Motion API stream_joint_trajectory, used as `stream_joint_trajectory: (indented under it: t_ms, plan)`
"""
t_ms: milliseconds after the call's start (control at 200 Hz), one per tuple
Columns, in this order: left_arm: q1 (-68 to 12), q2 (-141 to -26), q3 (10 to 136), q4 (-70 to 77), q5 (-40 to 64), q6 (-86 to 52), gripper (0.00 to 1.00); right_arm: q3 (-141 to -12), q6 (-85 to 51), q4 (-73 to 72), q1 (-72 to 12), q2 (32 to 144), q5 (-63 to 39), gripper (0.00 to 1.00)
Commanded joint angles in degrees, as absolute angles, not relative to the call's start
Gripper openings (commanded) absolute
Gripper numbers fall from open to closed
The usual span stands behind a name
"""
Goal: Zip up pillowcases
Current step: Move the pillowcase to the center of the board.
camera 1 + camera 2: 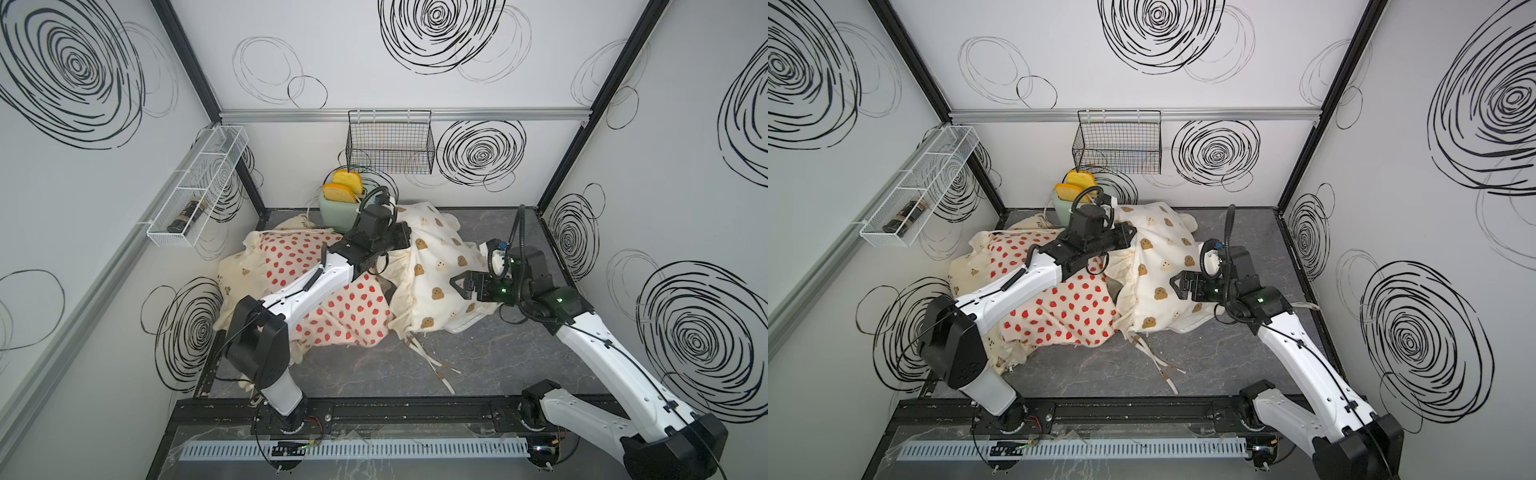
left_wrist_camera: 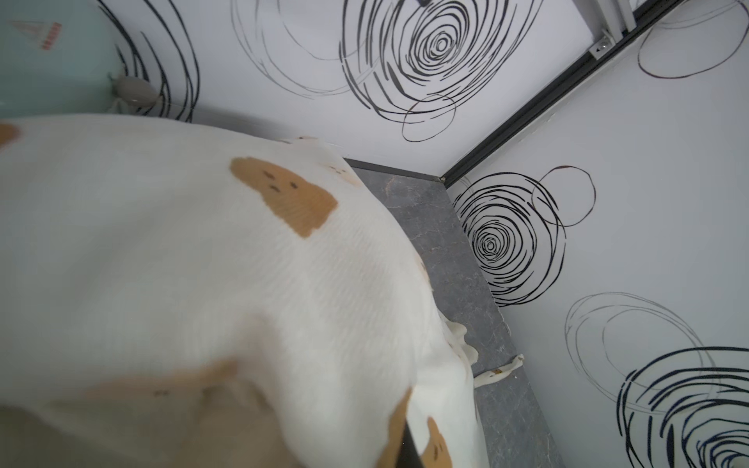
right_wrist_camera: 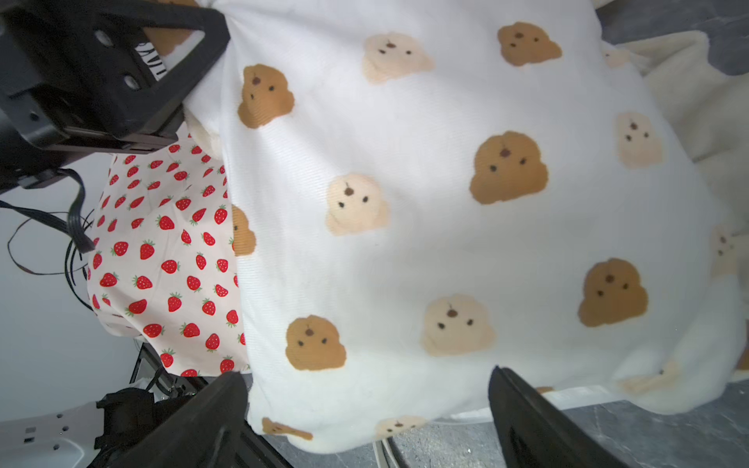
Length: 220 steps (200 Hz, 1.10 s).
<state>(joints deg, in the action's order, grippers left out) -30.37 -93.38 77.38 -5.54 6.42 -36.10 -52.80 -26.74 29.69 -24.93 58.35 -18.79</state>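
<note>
Claws first: the left gripper (image 1: 402, 237) is clamped right down. Its wrist view shows cloth tenting up toward it, so I'd say it has a pinch of the bear-face pillowcase (image 1: 436, 266) along the edge nearest the strawberry one, though the actual pinch point is hidden. The right gripper (image 1: 457, 286) is gaping wide with nothing in it, hanging just over the near half of that same cover. That cover lies mid-table, a bit to the right on the table (image 1: 519, 365). It's butted up against the strawberry pillowcase (image 1: 357, 307), which sits on top of the small-bear pillowcase (image 1: 237, 274) over at the left, and tie strings (image 1: 432, 361) trail off the front. The fabric looks light, floppy and bunchy, so I reckon it'll just slide and wrinkle unless one side is pinned taut. The best hold is probably the seam right by the zip, but I can't spot the zip or its pull anywhere. Pose-wise, the left arm reaches long and low across the strawberry one with its wrist swung rightwards. The right arm is folded at the elbow and comes in from the right wall, claw pointing left.
</note>
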Motion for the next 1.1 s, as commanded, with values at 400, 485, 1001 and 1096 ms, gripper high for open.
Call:
stream_joint_trajectory:
  t_ms: [400, 485, 1001, 1096]
  plan:
    - [-28.52, -84.83, 74.89, -9.72, 4.54, -27.63, 0.74, -49.86, -26.92, 28.00, -27.24, 60.89, -17.53, 0.97]
    - [-28.25, -80.36, 71.98, -12.43, 1.55, -26.48, 0.84, -49.41, -26.55, 27.82, -27.28, 60.45, -18.18, 0.97]
    - [-40.28, -55.49, 44.59, -13.37, 2.04, -40.04, 0.86, -45.08, -28.35, 27.72, -36.92, 56.86, -12.32, 0.97]
    - [-44.61, -54.71, 40.79, -13.11, 0.05, -42.79, 0.83, -44.08, -29.05, 27.30, -37.12, 56.58, -12.35, 0.97]
